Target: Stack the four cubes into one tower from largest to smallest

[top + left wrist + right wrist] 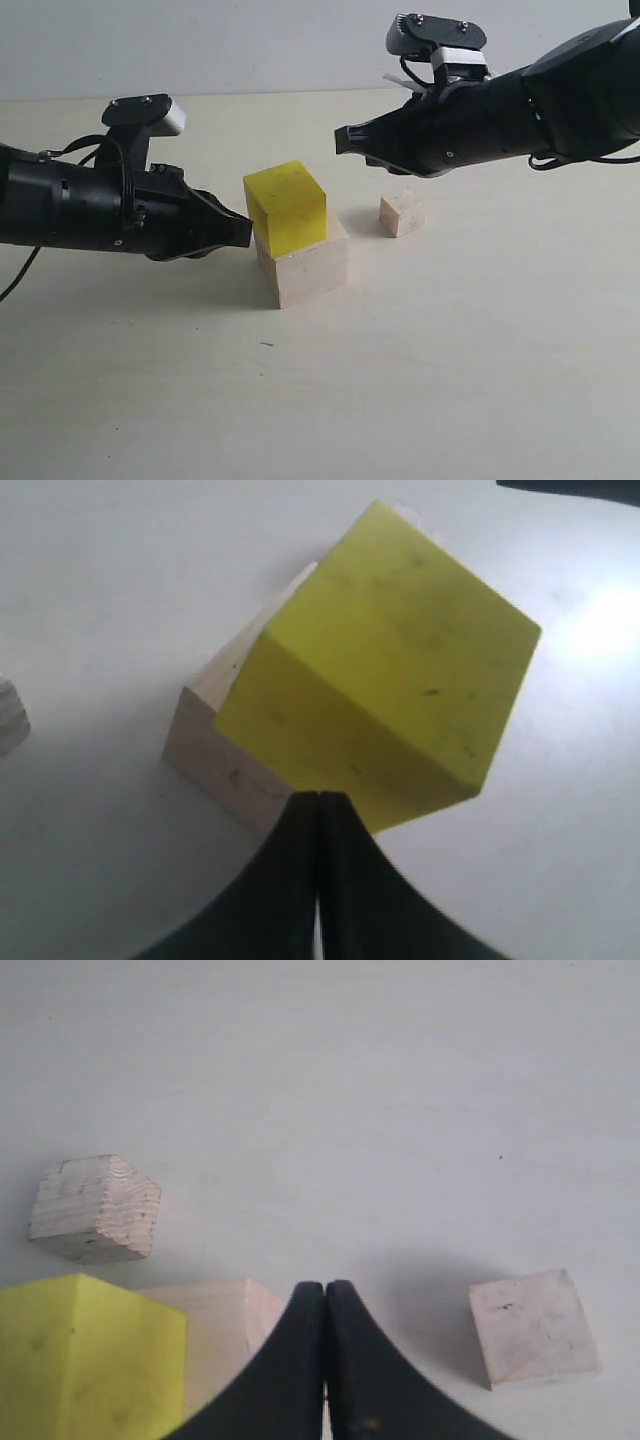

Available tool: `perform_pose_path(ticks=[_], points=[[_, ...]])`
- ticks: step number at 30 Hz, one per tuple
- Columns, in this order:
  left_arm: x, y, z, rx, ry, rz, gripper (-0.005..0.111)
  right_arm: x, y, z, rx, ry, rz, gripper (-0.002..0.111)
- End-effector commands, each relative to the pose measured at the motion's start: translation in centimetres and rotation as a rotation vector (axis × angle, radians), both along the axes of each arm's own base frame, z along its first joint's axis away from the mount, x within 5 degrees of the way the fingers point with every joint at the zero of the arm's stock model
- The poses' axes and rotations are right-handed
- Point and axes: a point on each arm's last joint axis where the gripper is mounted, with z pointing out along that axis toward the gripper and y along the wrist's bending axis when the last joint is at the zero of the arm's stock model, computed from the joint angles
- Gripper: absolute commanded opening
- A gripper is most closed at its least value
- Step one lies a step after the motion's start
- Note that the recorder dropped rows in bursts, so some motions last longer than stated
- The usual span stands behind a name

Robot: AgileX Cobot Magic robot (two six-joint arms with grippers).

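Observation:
A bright yellow cube rests on the largest pale wood cube, turned and shifted so that it overhangs. My left gripper is shut and empty, its tip right at the stack's left side, at the seam between yellow and pale wood. My right gripper is shut and empty, hovering above and behind the stack. The small tan cube lies on the table to the right of the stack. A layered-grain cube lies apart to the left of the stack; it is hidden in the exterior view.
The pale tabletop spreads wide in front of the stack. A light wall bounds the far edge. Both black arms reach in from the sides at about cube height.

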Motion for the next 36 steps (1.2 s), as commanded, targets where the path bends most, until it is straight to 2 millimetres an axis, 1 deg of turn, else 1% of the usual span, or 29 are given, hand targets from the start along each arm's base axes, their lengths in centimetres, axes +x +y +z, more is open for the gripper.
perform_pose_path(ticks=[1, 6, 19, 28, 36], points=[[0.6, -0.5, -0.1, -0.018, 0.001, -0.015, 0.000, -0.2, -0.1, 0.1, 0.000, 0.003, 0.011, 0.000], [1.2, -0.9, -0.1, -0.025, -0.003, -0.018, 0.000, -0.3, -0.1, 0.0, 0.002, 0.008, 0.022, 0.000], [1.6, -0.9, -0.8, 0.004, 0.002, -0.011, 0.000, -0.6, 0.2, 0.0, 0.023, 0.033, 0.059, 0.000], [2.3, -1.2, -0.3, -0.003, -0.020, -0.012, 0.000, -0.7, 0.3, 0.0, 0.028, 0.038, 0.066, 0.000], [2.6, -1.1, -0.6, 0.028, -0.030, 0.003, 0.000, -0.7, 0.3, 0.0, 0.028, 0.038, 0.066, 0.000]])
